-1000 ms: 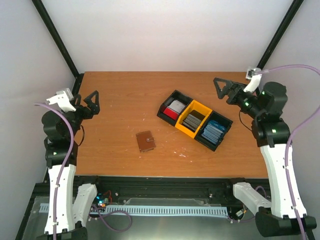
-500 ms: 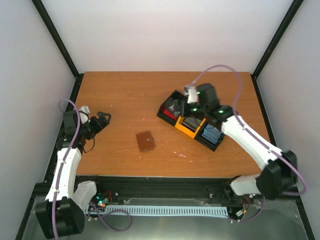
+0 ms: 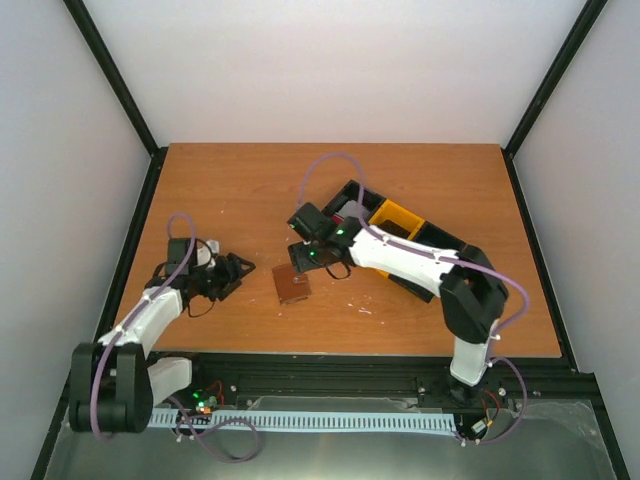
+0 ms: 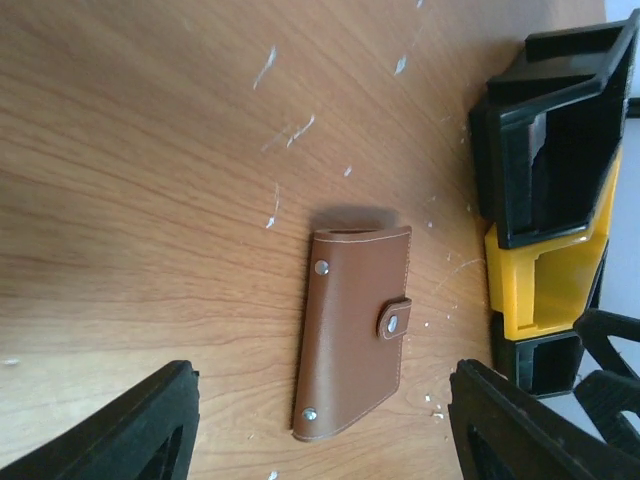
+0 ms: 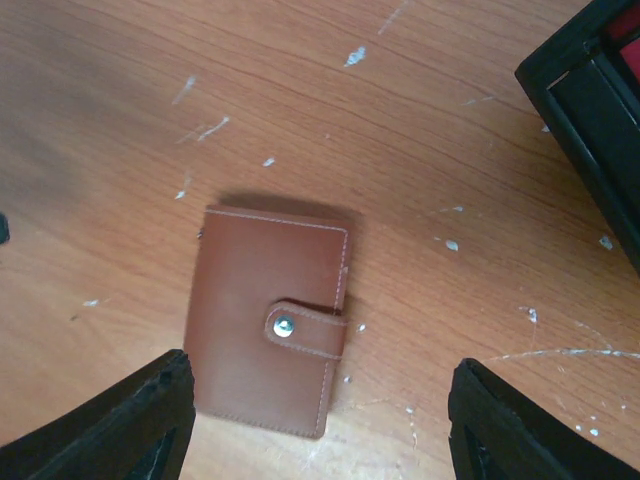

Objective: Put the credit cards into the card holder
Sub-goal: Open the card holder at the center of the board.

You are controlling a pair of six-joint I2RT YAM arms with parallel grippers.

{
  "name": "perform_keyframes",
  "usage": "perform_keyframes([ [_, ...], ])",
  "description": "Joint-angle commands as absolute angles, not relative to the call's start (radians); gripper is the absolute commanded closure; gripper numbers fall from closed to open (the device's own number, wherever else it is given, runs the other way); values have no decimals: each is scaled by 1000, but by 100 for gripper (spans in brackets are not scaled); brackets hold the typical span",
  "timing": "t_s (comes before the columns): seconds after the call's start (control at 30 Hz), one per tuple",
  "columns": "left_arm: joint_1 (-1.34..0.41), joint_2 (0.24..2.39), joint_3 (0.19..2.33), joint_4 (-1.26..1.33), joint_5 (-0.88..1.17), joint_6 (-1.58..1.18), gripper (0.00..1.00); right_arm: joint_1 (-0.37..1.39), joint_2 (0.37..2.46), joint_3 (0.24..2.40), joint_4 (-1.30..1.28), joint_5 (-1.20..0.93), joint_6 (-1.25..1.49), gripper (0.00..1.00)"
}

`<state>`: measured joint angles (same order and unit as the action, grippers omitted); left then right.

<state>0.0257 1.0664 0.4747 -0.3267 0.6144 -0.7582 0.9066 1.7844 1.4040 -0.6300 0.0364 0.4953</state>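
Setting: a wooden worktop (image 3: 230, 190) inside white walls, with black frame posts in the upper corners.
Card holder (image 3: 292, 285): brown leather, shut, tab clasp snapped. It lies flat near the middle of the top view, left of the tray and apart from it.
Left gripper (image 3: 240, 269): low over the worktop at centre left, pointing at the card holder and well short of it. Its jaws stand apart and hold nothing.
Right gripper (image 3: 303, 262): just above the card holder's upper edge in the top view. Its fingers (image 5: 130, 420) are spread wide at the lower corners of the wrist view, with the holder between them; nothing is gripped.
Tray (image 3: 400, 208): black and yellow, three compartments, lying diagonally at centre right.
In the way: the right arm lies across the tray and hides most of its compartments from above.
Credit cards (image 5: 622, 22): a red sliver and some pale grey-white cards show in the black end compartment; the rest cannot be made out.
Also: white scuff marks (image 4: 285, 130) on the wood and purple cables (image 3: 330, 165) looping over the arms.
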Motion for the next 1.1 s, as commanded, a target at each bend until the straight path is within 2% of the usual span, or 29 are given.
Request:
perform_keyframes([
  [0.0, -56, 1180, 462, -141, 666, -828, 32, 956, 1906, 1536, -787, 200, 473, 33],
  [0.27, -159, 1294, 424, 20, 646, -855, 39, 992, 2067, 1631, -792, 102, 423, 37],
  [0.4, -179, 1353, 406, 66, 648, -856, 45, 992, 2115, 1667, -794, 75, 438, 47],
  [0.53, -198, 1392, 414, 77, 641, -858, 48, 992, 2132, 1664, -809, 73, 461, 50],
  [0.87, -212, 1417, 404, 85, 631, -860, 49, 984, 2172, 1634, -764, 50, 460, 54],
  [1.07, -212, 1436, 377, 131, 679, -874, 48, 938, 2132, 1547, -677, -64, 461, 65],
])
